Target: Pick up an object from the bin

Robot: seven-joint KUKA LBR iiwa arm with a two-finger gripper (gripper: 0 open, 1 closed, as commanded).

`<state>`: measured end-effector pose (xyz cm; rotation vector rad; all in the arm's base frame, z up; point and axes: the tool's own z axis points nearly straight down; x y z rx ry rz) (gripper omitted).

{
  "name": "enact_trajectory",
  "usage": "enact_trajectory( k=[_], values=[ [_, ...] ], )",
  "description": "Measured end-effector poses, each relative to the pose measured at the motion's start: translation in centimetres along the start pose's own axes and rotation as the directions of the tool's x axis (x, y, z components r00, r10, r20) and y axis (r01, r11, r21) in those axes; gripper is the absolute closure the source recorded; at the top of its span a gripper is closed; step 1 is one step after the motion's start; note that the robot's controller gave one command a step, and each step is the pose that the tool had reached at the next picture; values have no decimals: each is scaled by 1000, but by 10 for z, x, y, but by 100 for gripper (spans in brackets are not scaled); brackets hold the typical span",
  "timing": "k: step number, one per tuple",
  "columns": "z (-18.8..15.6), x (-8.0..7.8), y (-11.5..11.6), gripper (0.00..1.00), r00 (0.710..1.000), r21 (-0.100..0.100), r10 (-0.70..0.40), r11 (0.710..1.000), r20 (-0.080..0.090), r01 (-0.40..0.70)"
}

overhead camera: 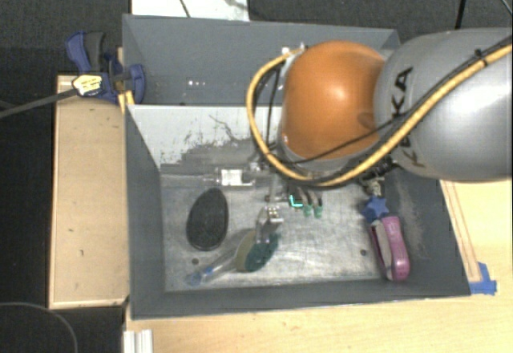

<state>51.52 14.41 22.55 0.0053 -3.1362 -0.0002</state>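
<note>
Half done at best — hovering with the gripper low in the grey metal bin, at a dark green rounded lump just below it, a dark grey oval stone off to its left; no telling how far open or on what — closing and lifting left to do.

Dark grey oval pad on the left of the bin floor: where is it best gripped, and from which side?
Probably across its narrow middle, straight down from above. The dark grey oval pad lies flat, its long axis running front to back, with bare floor along both long sides. Avoid its near end, which lies close to the green-headed brush.
</note>
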Motion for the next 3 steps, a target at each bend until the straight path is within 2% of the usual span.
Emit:
enact_trajectory(
  k=[1, 2, 3],
  values=[
    [143, 25, 4, 0, 999, 1, 46, 999, -3, -46],
    [138, 22, 4, 100, 999, -1, 52, 999, 6, -52],
    [-5, 9, 5, 100, 998, -4, 63, 998, 16, -63]
  ],
)
